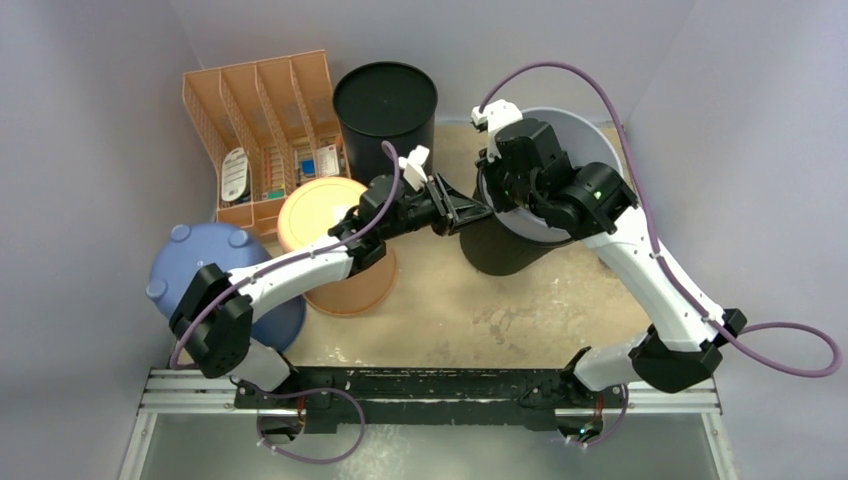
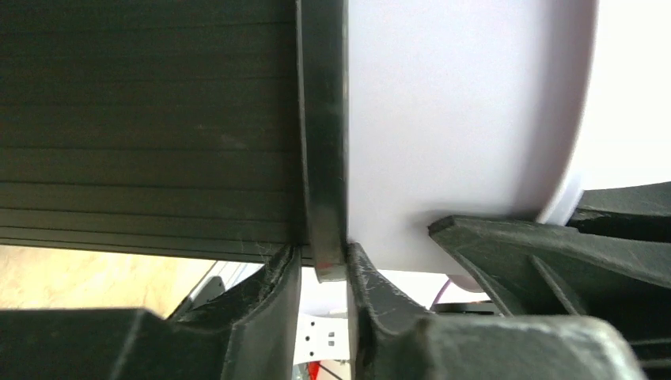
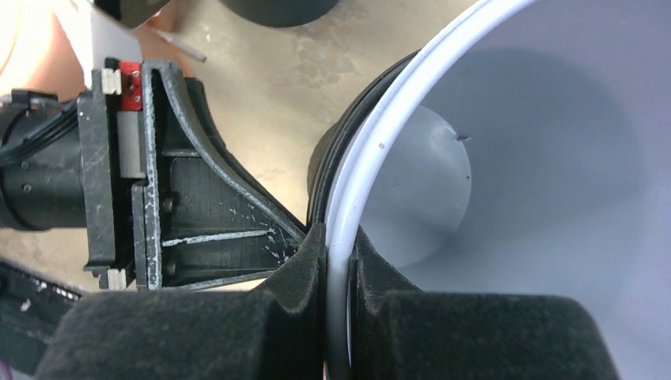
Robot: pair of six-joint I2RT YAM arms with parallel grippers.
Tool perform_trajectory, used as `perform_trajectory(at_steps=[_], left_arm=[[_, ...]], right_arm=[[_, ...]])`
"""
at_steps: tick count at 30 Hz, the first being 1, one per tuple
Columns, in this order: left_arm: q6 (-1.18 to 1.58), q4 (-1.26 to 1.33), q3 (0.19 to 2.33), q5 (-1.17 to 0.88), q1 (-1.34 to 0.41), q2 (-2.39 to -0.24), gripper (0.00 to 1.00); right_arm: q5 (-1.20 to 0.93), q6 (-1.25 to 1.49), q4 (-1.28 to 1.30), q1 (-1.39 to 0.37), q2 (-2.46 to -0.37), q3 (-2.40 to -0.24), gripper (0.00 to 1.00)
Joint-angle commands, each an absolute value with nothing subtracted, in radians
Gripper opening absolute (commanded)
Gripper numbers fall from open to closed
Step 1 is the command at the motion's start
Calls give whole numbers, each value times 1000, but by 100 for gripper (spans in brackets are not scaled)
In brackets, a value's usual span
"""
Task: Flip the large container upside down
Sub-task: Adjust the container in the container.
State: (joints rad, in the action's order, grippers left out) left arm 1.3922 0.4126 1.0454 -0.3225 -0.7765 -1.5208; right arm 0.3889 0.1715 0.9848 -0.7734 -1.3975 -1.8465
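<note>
Not much to read in this one: the little packets sitting in the peach desk organizer [image 1: 265,115] at the back left have print on them, but it's way too small to make out, and I don't see a brand on anything else. On to the grippers. The right gripper [image 3: 336,257] is pinched tight on the pale rim of the large container [image 1: 505,250], one finger inside against the grey lining and one outside on the black wall, no gap at all. The left gripper [image 2: 324,273] straddles the same rim from the other side, so the black edge sits right between its fingers [image 2: 277,301]. They're super close to it, maybe a sliver of daylight on one side, and I honestly can't tell whether it's actually squeezing or just sitting around it. The container itself is on the table right of centre, tipped over at an angle with its grey inside facing up and back. Around it there's a black bin [image 1: 385,100] behind, an orange bucket [image 1: 335,250] and a blue tub [image 1: 195,265] off to the left.
</note>
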Motion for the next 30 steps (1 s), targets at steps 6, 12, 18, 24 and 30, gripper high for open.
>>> perform_trajectory(at_steps=[6,12,18,24,30], left_arm=[[1229,53,1005,-197,-731,-1477,54],[1219,32,993,-238,-673,-1430,57],[1203,81,969,-276,-614,-1373,63],[1155,99,990,-275,-614,-1355,69],[1065,66,1005,-152,-614,-1273,74]], right_arm=[[229,52,944,-819,-1344,-1892,0],[233,53,1001,-819,-1356,-1874,18],[261,84,1044,-819,-1356,-1910,81],[290,155,975,-819,-1365,-1968,95],[337,357,905,-819,-1424,-2024,98]])
